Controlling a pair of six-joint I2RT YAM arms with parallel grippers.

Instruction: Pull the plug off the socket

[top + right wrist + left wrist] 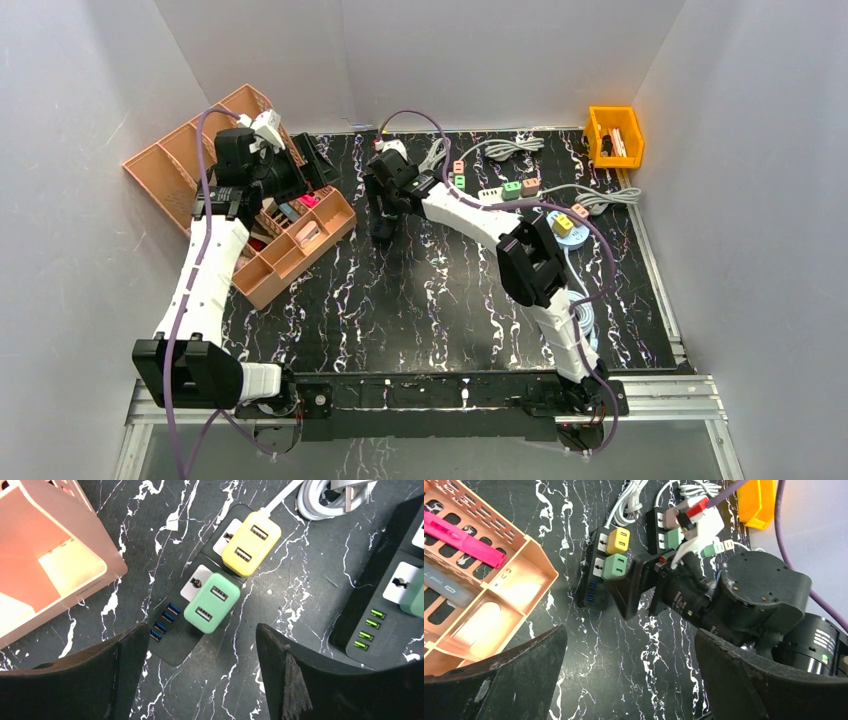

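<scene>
A black power strip lies on the marble table, with a yellow plug and a mint-green plug seated in its sockets. My right gripper is open and hovers just above the strip's near end, touching neither plug. In the left wrist view the same strip shows both plugs, the yellow one and the green one, with the right gripper beside them. My left gripper is open and empty above bare table. In the top view the right gripper hides the strip.
A peach divided basket with pens sits left of the strip, close to my left gripper. A second black strip lies to the right. More strips with coloured plugs and coiled cables lie behind. A yellow bin stands far right.
</scene>
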